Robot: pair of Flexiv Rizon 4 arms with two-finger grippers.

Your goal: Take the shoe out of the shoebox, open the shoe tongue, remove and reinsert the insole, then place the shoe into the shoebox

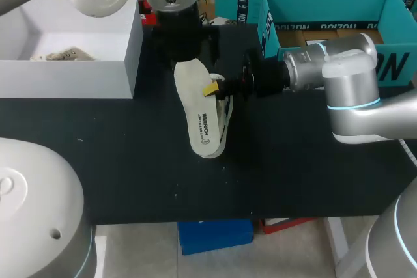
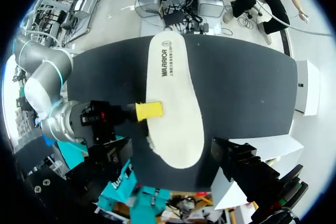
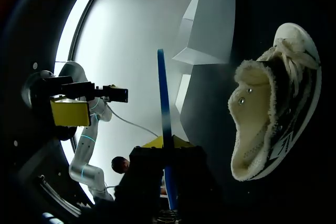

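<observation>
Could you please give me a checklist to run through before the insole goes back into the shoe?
1. Insole fully out of the shoe: ok.
2. Right gripper shut on the insole's edge: ok.
3. Shoe standing upright on the table, under the insole, opening gaping: ok.
4. Shoe steadied by a gripper: not ok, nothing touches it in the right wrist view.
5. Left gripper ready to help: ok.

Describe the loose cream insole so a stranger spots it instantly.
Find the black tabletop between the white open box and the teal cardboard shoebox. At its middle is a cream laced sneaker, with the flat cream insole over it. Only the insole is a thin foot-shaped sheet bearing dark print.
</observation>
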